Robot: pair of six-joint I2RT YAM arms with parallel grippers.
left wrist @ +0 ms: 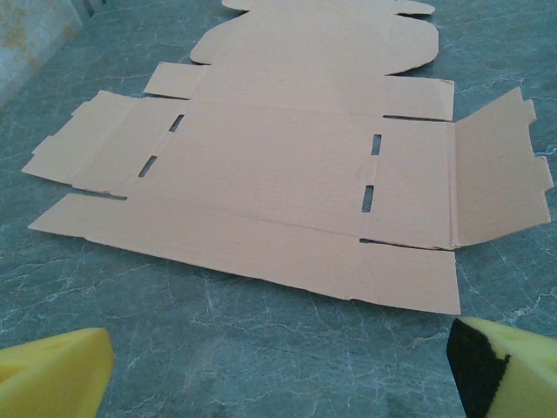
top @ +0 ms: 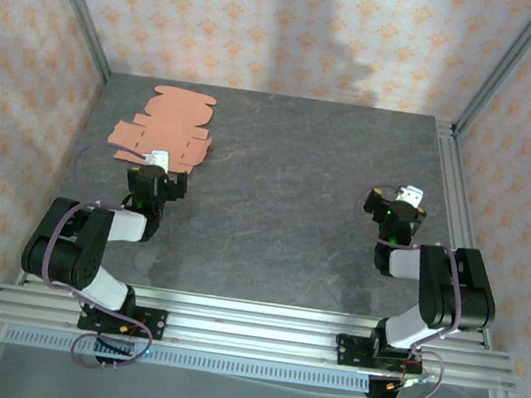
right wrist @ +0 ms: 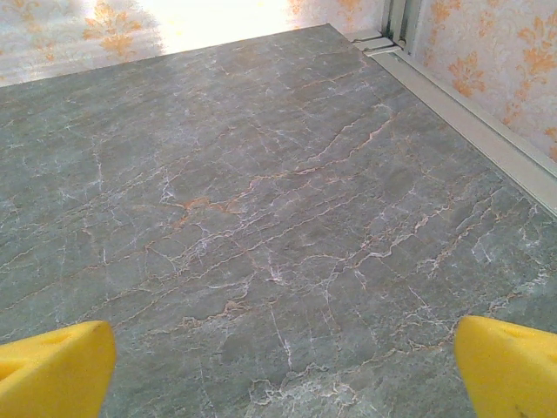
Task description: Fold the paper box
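Top view: paper box [top: 161, 130] is unfolded, a flat salmon-orange die-cut sheet at the far left of the grey marbled worktop [top: 297, 184], close to the back wall [top: 271, 22]. The left tool [top: 159, 160] is at the sheet's near edge, its pale tip overlapping that edge from this angle; can't tell contact here. The right tool [top: 409, 196] is on the right side of the worktop, well apart from the sheet, over bare surface. Both arms are bent, bases on the aluminium rail [top: 248, 320] at the near edge.

Left wrist view: the sheet lies flat on the worktop ahead of the tool. It has a long centre panel with four narrow slots, side flaps, and a rounded flap at the far end. The right end panel seems slightly raised along its crease. Yellow pads [left wrist: 52, 374] sit in the two bottom corners, spread wide. There is nothing between them, only worktop below, so the left tool is released and holds nothing. The sheet's near edge is just beyond the pads, not between them.

Right wrist view: yellow foam pads [right wrist: 509, 366] are in both bottom corners, spread wide with the gap empty, so the right tool is released and grasps nothing. There is veined grey worktop ahead, a metal side rail [right wrist: 470, 113] along its right edge, and patterned wall behind.
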